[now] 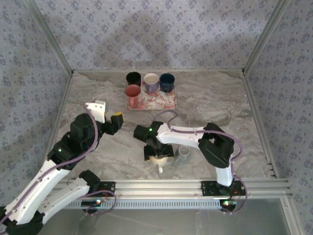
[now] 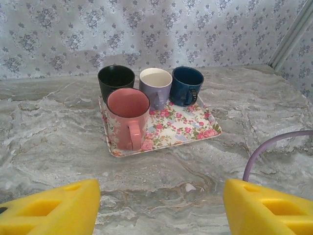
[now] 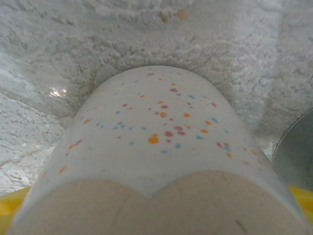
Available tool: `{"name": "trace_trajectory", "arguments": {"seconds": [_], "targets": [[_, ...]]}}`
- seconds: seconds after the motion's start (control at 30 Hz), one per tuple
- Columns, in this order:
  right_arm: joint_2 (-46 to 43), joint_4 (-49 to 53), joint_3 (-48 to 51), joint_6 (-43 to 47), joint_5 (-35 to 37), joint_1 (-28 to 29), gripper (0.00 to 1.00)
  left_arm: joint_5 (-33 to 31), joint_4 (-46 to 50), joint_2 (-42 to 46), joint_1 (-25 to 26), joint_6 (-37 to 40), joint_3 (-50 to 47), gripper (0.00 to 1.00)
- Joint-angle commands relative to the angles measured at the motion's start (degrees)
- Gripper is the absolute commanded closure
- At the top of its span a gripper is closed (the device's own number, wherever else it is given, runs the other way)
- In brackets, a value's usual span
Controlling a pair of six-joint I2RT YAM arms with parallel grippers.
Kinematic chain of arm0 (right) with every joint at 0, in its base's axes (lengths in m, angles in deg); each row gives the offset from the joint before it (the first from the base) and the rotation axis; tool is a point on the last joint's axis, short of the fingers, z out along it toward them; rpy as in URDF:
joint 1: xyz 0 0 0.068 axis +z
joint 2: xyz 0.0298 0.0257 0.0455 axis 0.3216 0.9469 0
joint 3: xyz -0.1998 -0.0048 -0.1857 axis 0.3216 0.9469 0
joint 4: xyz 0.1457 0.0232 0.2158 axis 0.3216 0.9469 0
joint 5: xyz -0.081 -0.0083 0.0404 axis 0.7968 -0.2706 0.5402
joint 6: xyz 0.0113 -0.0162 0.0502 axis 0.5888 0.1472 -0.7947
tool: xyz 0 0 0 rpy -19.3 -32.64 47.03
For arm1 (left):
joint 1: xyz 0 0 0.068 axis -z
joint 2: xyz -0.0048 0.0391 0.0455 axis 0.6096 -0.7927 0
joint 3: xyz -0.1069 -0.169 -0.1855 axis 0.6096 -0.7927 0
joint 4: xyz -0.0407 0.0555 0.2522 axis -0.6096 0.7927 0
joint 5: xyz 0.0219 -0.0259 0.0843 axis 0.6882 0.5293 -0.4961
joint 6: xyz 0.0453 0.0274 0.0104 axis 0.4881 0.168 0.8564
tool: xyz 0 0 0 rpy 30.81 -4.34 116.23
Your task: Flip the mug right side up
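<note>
On the marble table, at the far side, a floral tray with four upright mugs; well apart from it, near the front edge, the speckled mug, handle toward the arm bases; just right of it, a grey metal cup. Lies directly under the right gripper; yellow fingers clamped on either flank, pale unglazed end toward the wrist, long axis running away toward the table, so apparently mouth-down or tilted; calls for a wrist roll. Left gripper farther off, raised, spread wide, holding nothing.
</note>
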Motion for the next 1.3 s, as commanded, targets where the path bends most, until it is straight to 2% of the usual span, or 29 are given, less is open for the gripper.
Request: {"name": "trace_trajectory", "arguments": {"seconds": [0.0, 0.23, 0.33, 0.53, 0.7, 0.87, 1.03, 1.27], "targets": [[-1.36, 4.26, -3.33, 0.86, 2.27, 0.26, 0.34, -0.77, -1.36, 0.47, 0.56, 1.20, -0.54, 0.33], [-9.92, 1.15, -3.59, 1.19, 3.55, -1.41, 0.44, -0.19, -1.32, -0.29, 0.57, 1.43, -0.55, 0.33], [-14.19, -3.39, -3.05, 4.96, 3.14, -2.30, 0.46, 1.59, -1.40, -1.33, 0.54, 1.63, -0.56, 0.33], [-24.28, -7.84, -4.67, 12.41, 7.59, -5.93, 0.49, 9.18, -1.86, -3.43, 0.56, 0.79, 0.83, 0.31], [-35.64, -17.28, -0.26, 15.72, 2.99, -14.12, 0.54, 21.50, -1.37, -8.36, 0.49, -3.56, 4.53, 0.27], [-44.64, -28.89, 5.00, 16.94, -6.99, -22.13, 0.54, 36.71, -11.20, -13.05, 0.43, -13.79, 3.42, 0.22], [-52.86, -40.73, 13.12, 16.05, -16.10, -28.94, 0.53, 51.62, -33.10, -18.38, 0.47, -29.12, -1.09, 0.21], [-59.05, -53.48, 19.32, 13.36, -21.63, -31.25, 0.53, 62.02, -59.44, -27.33, 0.61, -46.51, -2.48, 0.21]]}}
